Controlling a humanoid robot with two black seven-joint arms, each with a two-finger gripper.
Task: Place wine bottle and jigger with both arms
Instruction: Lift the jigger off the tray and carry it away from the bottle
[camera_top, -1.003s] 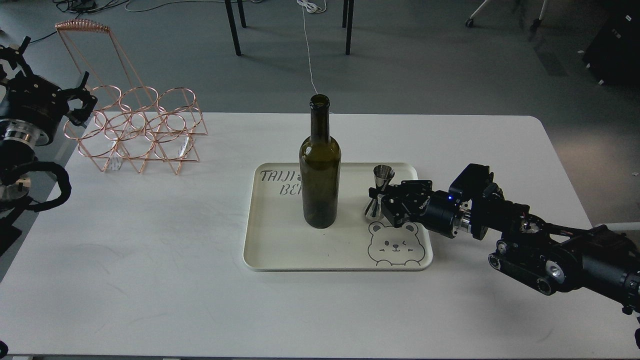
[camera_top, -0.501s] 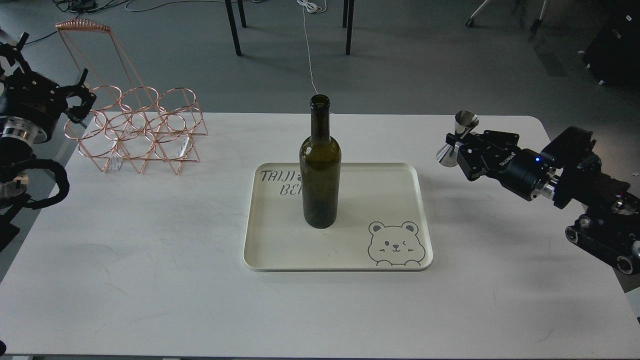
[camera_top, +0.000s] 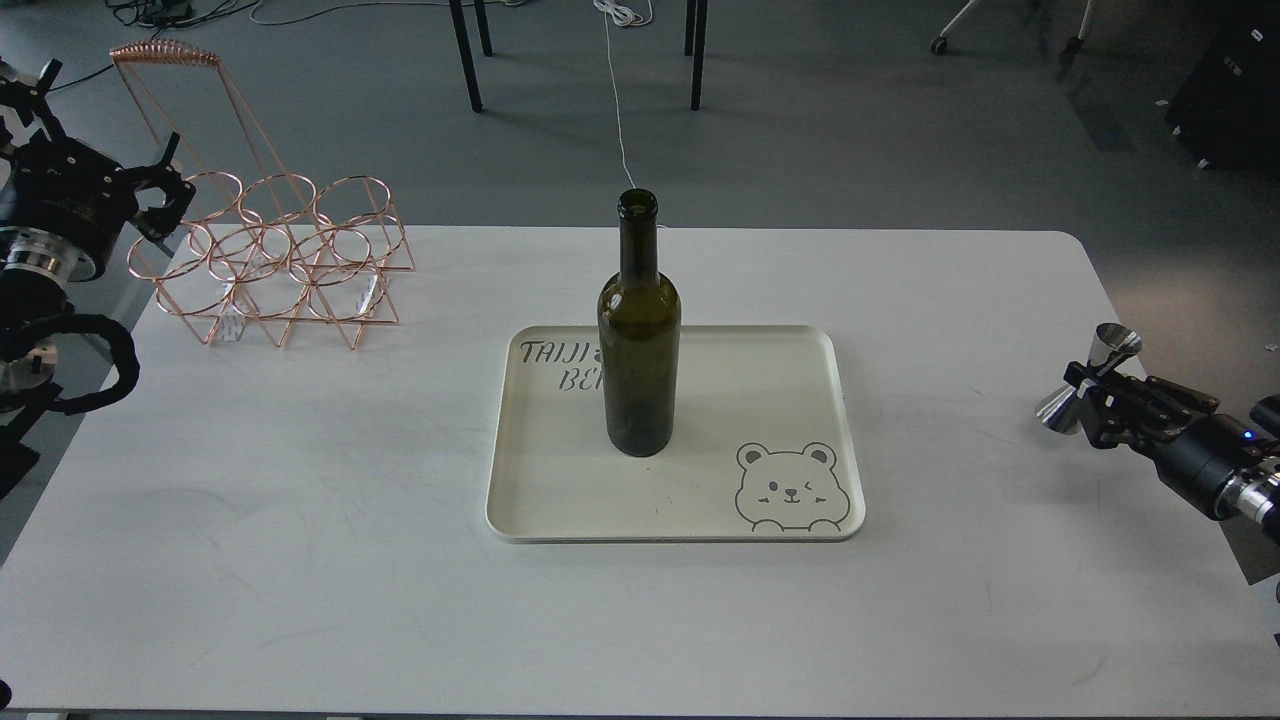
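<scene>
Jigger, one only, is clamped at its waist in my right gripper, tilted, above the table's right edge. One bottle stands upright on the single tray mid-table. I judge a level, gentle set-down best, releasing only once it rests. My left gripper waits off the far-left corner beside one copper rack; its fingers are wide apart.
</scene>
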